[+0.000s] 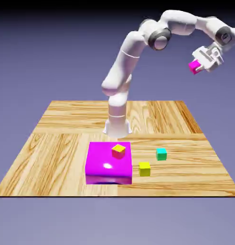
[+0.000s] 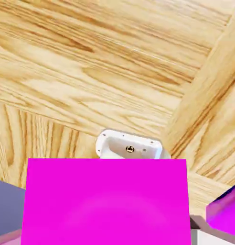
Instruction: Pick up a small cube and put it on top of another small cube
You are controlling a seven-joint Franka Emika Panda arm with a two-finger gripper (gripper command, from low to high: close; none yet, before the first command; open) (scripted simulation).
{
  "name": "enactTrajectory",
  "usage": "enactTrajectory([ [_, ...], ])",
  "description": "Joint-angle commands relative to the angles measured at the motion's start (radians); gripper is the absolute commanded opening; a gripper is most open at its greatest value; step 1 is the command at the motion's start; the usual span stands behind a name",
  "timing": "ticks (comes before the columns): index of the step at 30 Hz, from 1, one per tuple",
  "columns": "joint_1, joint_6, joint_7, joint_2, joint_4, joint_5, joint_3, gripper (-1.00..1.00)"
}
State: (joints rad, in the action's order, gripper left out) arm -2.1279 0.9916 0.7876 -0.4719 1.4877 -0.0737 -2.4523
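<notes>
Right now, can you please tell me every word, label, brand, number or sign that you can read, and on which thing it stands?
None can be read.
On the robot's base, the hand view shows a small dark and gold mark, too small to read.

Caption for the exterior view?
Raised end effector grips a magenta cube; teal cube waits on the wooden table beside a yellow-green cube.

And the magenta cube (image 2: 107, 203) looms huge at the bottom, clamped in the claw (image 2: 107, 235)! Behind it, the robot's white base (image 2: 131, 144) peeks out over the wood-grained bench (image 2: 90, 62), with a magenta block (image 2: 228, 213) cut off at lower right!
</notes>
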Motion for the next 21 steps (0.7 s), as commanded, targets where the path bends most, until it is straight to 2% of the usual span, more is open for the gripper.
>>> enactTrajectory([
  [1,-0.036,0.002,-0.006,-0.023,0.001,-0.024,-0.019,-1.0],
  [19,-0.689,0.033,-0.106,-0.436,0.017,-0.43,-0.357,-1.0],
  [21,-0.708,0.034,-0.109,-0.448,0.018,-0.442,-0.367,-1.0],
])
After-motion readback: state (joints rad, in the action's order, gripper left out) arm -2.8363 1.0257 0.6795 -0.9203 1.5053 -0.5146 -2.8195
